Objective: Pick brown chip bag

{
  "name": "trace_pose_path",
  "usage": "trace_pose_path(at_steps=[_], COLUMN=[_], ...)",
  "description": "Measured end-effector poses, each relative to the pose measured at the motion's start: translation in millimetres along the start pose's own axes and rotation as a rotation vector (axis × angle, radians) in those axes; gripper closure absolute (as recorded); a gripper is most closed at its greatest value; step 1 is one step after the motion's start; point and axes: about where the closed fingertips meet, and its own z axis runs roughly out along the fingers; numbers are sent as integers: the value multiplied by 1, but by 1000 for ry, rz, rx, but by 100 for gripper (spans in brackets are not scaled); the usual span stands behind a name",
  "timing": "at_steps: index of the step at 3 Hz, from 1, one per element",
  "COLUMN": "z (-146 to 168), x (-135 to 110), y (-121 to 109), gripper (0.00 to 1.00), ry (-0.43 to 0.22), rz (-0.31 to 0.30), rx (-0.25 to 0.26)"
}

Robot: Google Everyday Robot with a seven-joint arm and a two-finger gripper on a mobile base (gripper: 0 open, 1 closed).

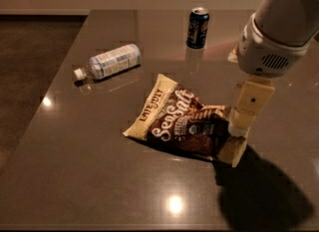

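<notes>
Brown glossy tabletop (99,176) under brown chip bag (179,121), gripper (237,131) at bag's edge, state unclear.

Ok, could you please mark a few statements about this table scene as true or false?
1. The chip bag lies on the table. True.
2. The bottle stands upright. False: it lies on its side.
3. The can stands upright, farther back than the bag. True.
4. The gripper is beside the bottle. False: it is at the bag's right end, far from the bottle.
</notes>
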Motion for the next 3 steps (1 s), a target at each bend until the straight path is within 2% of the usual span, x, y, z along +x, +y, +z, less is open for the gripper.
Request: trace_pose_path(at_steps=[1, 3], z=[13, 47], x=[-18, -35], y=[11, 26], gripper=[0, 0], ry=[-13, -9], rz=[-8, 20], rx=[-38, -105])
